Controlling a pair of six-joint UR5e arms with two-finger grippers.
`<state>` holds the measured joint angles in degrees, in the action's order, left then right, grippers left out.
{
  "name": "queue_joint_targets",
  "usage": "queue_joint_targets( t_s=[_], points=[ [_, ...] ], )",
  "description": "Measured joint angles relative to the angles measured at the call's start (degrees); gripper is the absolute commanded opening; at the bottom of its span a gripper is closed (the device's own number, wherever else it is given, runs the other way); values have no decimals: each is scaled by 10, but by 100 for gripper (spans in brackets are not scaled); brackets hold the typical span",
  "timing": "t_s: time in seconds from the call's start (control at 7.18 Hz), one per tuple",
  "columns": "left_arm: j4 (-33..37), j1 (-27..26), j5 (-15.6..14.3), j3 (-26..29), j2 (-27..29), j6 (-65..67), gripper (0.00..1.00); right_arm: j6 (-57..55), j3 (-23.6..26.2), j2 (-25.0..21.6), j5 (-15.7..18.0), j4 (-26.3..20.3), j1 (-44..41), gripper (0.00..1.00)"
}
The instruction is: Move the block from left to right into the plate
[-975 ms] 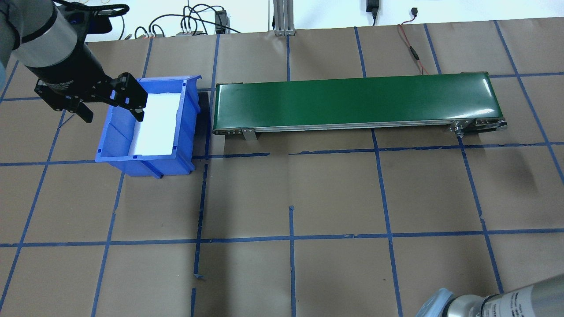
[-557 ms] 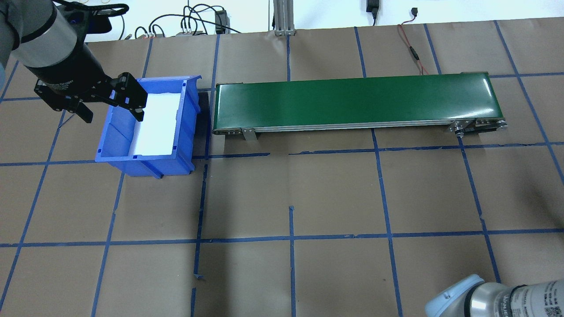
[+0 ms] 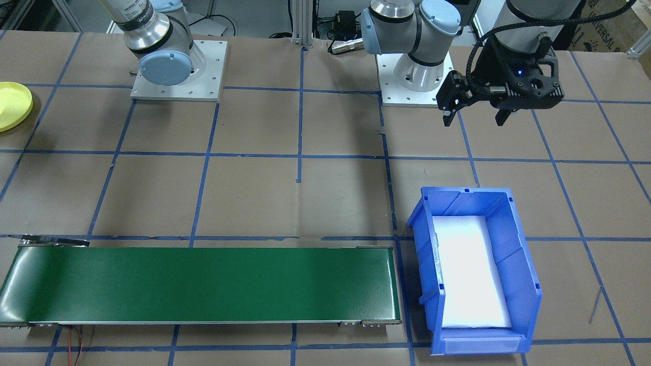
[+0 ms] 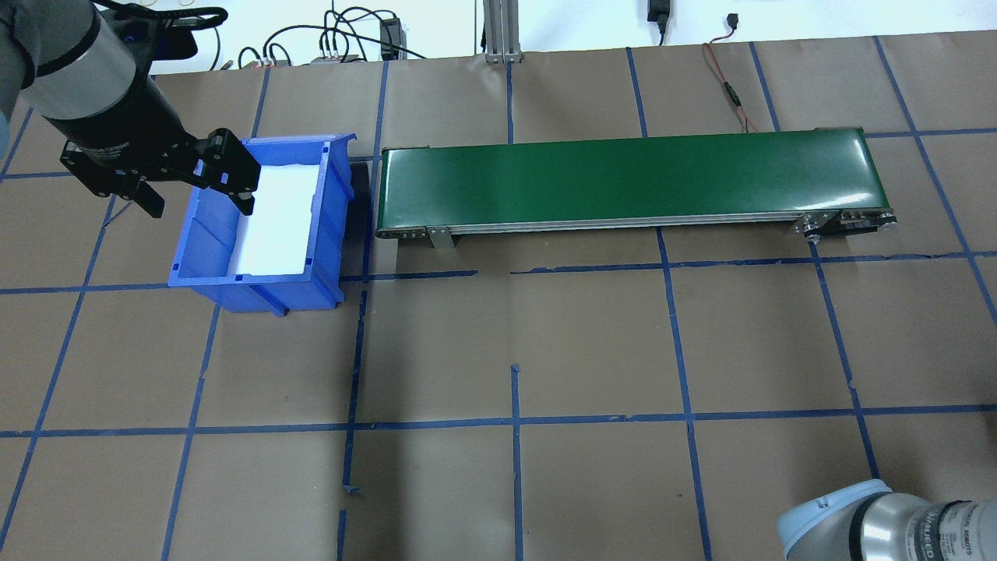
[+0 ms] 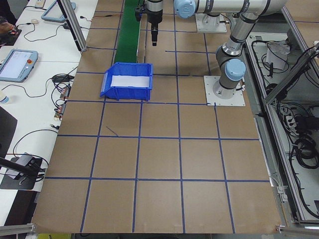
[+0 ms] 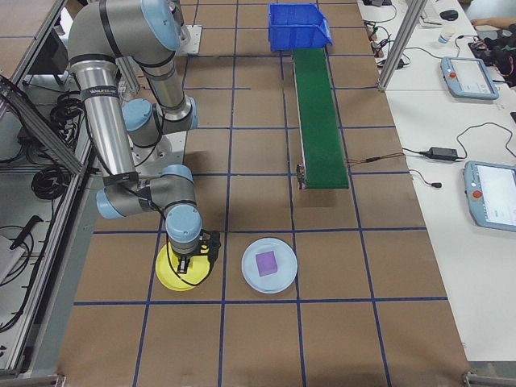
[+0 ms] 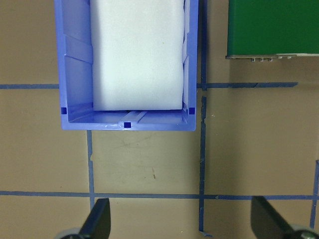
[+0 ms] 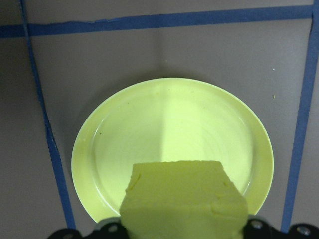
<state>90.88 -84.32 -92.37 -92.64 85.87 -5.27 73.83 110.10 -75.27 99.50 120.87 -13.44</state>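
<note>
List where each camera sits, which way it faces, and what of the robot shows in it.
Front-facing: across the table, facing both bases; left gripper visible.
Overhead: behind the robot, looking down on the blue bin and conveyor.
Exterior left: table end, near arm.
Exterior right: opposite end, right gripper over the yellow plate.
Left wrist: down at bin, fingertips showing.
Right wrist: down at plate, a yellow block held.
Bin appears in five views.

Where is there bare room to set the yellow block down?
The yellow plate is bare across its whole inside, right under the yellow block in the right gripper. The pale plate beside it already holds a purple block. The conveyor belt and blue bin lie far off.
</note>
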Motion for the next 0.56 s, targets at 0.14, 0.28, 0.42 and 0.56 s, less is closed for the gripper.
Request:
queue_joint_targets(
  t_s=[0.14, 0.28, 0.42, 0.56],
  points=[
    [0, 0, 0, 0, 0, 0, 100, 1, 3, 2, -1, 6, 1, 82],
    [0, 0, 0, 0, 0, 0, 100, 0, 3, 5, -2, 8, 1, 83],
    [0, 0, 0, 0, 0, 0, 100, 0, 4, 6, -2, 9, 2, 83],
    [0, 0, 0, 0, 1, 1, 100, -1, 4, 7, -3, 9, 2, 83]
  ],
)
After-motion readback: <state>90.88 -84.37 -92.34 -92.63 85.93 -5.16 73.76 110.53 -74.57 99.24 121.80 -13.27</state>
